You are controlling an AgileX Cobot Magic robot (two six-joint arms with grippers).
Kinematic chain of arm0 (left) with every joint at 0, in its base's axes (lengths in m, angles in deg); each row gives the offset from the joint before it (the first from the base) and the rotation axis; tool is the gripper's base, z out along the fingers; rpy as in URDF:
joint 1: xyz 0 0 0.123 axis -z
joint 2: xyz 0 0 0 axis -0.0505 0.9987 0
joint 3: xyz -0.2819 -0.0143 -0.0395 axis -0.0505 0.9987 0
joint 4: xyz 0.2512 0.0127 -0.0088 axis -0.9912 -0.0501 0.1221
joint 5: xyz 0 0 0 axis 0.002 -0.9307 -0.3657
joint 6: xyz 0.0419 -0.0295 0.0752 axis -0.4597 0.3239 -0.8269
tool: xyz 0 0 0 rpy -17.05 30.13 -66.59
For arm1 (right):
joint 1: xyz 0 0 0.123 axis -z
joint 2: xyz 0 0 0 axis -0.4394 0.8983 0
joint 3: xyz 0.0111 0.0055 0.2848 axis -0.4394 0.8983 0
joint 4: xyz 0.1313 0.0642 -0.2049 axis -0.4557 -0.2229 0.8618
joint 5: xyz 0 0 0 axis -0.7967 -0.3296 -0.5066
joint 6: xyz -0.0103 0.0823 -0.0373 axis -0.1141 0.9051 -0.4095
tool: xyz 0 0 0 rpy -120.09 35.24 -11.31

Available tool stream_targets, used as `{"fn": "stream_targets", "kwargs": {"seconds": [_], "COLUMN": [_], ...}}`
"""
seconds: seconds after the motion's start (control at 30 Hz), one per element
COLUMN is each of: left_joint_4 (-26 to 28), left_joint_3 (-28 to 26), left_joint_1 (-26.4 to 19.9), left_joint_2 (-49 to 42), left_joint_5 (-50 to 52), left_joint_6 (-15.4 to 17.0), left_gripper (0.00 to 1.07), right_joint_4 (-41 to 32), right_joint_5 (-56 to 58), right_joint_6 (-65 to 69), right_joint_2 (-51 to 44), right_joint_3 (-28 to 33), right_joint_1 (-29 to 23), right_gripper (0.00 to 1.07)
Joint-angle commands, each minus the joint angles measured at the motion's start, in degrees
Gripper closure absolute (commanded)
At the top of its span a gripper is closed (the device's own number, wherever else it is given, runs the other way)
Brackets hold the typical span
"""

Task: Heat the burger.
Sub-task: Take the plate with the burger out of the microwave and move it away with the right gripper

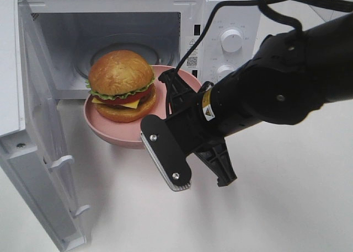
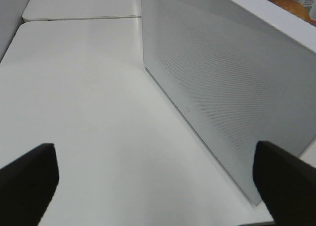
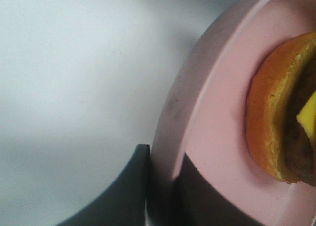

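Observation:
The burger [image 1: 121, 84], with a golden bun, lettuce, tomato and cheese, sits on a pink plate [image 1: 110, 129] held at the mouth of the open microwave [image 1: 190, 20]. My right gripper [image 1: 172, 92] is shut on the plate's right rim. In the right wrist view its fingers [image 3: 126, 196] clamp the pink plate's rim [image 3: 212, 112] from both sides, with the burger [image 3: 271, 117] just beyond. My left gripper [image 2: 158, 186] is open and empty over the table, beside the outer face of the microwave door [image 2: 222, 87]. It does not show in the exterior high view.
The microwave door [image 1: 38, 125] swings out wide to the left, toward the table's front. A glass turntable [image 1: 160, 51] lies inside the cavity behind the burger. Two knobs [image 1: 231, 41] are on the panel at right. The white tabletop [image 1: 276, 208] spreads in front.

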Motion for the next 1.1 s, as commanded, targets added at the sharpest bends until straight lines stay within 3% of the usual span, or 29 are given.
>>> {"fn": "stream_targets", "kwargs": {"seconds": [0.03, 0.53, 0.8, 1.1], "left_joint_4": [0.29, 0.29, 0.29, 0.29], "left_joint_3": [0.17, 0.17, 0.17, 0.17], "left_joint_1": [-0.11, -0.11, -0.11, -0.11], "left_joint_2": [-0.46, -0.46, -0.46, -0.46], "left_joint_5": [-0.17, -0.17, -0.17, -0.17], "left_joint_6": [-0.11, -0.11, -0.11, -0.11], "left_gripper": [0.07, 0.07, 0.07, 0.07], "right_joint_4": [0.46, 0.74, 1.32, 8.37], "right_joint_5": [-4.81, -4.93, -3.84, 1.60], "right_joint_6": [1.03, 1.20, 3.09, 11.86], "right_joint_2": [-5.61, -19.82, -25.78, -33.69], "right_joint_3": [3.38, 16.44, 20.28, 24.01], "right_joint_1": [-0.34, -0.34, -0.34, -0.34], "right_gripper": [1.07, 1.07, 1.07, 1.07]}}
